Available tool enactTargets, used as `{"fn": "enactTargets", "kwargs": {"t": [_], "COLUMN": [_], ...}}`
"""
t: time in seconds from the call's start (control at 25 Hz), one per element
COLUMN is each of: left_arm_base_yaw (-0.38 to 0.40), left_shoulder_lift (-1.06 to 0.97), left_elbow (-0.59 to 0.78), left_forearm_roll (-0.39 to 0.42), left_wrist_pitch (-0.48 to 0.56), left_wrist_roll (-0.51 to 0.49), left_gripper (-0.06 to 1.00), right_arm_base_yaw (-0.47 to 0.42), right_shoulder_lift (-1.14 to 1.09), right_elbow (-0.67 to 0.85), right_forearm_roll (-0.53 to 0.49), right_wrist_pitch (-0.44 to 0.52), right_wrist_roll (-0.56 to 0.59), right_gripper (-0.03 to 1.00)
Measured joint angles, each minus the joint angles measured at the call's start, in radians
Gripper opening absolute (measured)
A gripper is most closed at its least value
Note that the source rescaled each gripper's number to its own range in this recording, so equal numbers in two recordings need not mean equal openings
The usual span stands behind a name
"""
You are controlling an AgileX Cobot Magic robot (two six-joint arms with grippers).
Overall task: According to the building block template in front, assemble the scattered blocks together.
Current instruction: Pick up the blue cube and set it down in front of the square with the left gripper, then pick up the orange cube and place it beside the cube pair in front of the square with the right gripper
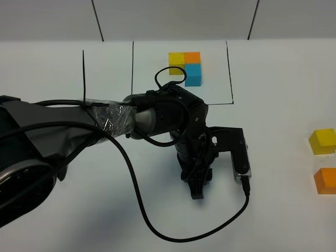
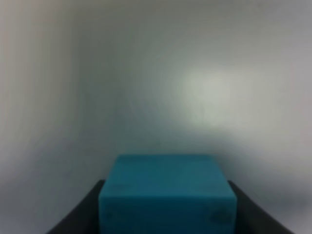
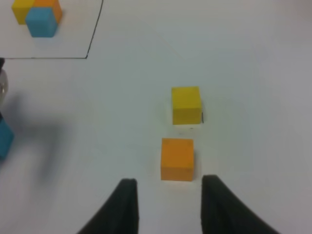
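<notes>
The building block template (image 1: 185,67), a yellow, orange and blue L inside a thin black frame, lies at the back middle; it also shows in the right wrist view (image 3: 39,17). My left gripper (image 1: 198,191) points down at the table's middle, shut on the light blue block (image 2: 165,185), whose edge peeks out beside the fingers (image 1: 208,181). The loose yellow block (image 1: 322,140) and orange block (image 1: 325,180) rest at the far right. My right gripper (image 3: 168,204) hovers just short of the orange block (image 3: 177,158), its jaws apart and holding nothing, with the yellow block (image 3: 186,105) beyond.
The left arm's black cable (image 1: 157,231) loops over the table in front of the gripper. A thin black strip sticks up from the left arm, left of the frame. The white table (image 1: 283,105) ends at a grey wall behind.
</notes>
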Motion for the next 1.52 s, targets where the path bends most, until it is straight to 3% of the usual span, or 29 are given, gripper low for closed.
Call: {"fn": "enactTargets", "kwargs": {"t": [0.04, 0.08, 0.24, 0.28, 0.36, 0.52, 0.64, 0.76, 0.96, 1.12, 1.28, 1.52], "left_arm_base_yaw": [0.0, 0.0, 0.0, 0.0, 0.0, 0.0, 0.0, 0.02, 0.123, 0.216, 0.304, 0.321], "left_shoulder_lift": [0.004, 0.004, -0.035, -0.053, -0.11, -0.243, -0.344, -0.433, -0.595, -0.736, -0.931, -1.255], "left_elbow": [-0.011, -0.028, -0.128, -0.163, -0.225, -0.315, -0.322, -0.322, -0.305, -0.21, -0.028, 0.225], "left_forearm_roll": [0.001, 0.001, 0.008, 0.017, 0.045, 0.147, 0.271, 0.374, 0.412, 0.417, 0.425, 0.486], "left_wrist_pitch": [0.013, 0.03, 0.152, 0.19, 0.264, 0.392, 0.482, 0.489, 0.49, 0.491, 0.491, 0.491], "left_wrist_roll": [-0.001, -0.003, -0.04, -0.056, -0.083, -0.105, -0.116, -0.178, -0.244, -0.261, -0.26, -0.264], "left_gripper": [0.08, 0.2, 0.84, 0.93, 0.99, 0.98, 0.92, 0.85, 0.78, 0.75, 0.73, 0.7], "right_arm_base_yaw": [0.0, 0.0, 0.0, 0.0, 0.0, 0.0, 0.0, 0.0, 0.0, 0.0, 0.0, 0.0], "right_shoulder_lift": [0.0, 0.0, 0.0, 0.0, 0.0, 0.0, 0.0, 0.0, 0.0, 0.0, 0.0, 0.0], "right_elbow": [0.0, 0.0, 0.0, 0.0, 0.0, 0.0, 0.0, 0.0, 0.0, 0.0, 0.0, 0.0], "right_forearm_roll": [0.0, 0.0, 0.0, 0.0, 0.0, 0.0, 0.0, 0.0, 0.0, 0.0, 0.0, 0.0], "right_wrist_pitch": [0.0, 0.0, 0.0, 0.0, 0.0, 0.0, 0.0, 0.0, 0.0, 0.0, 0.0, 0.0], "right_wrist_roll": [0.0, 0.0, 0.0, 0.0, 0.0, 0.0, 0.0, 0.0, 0.0, 0.0, 0.0, 0.0], "right_gripper": [0.07, 0.07, 0.07, 0.07, 0.07, 0.07, 0.07, 0.07, 0.07, 0.07, 0.07, 0.07]}}
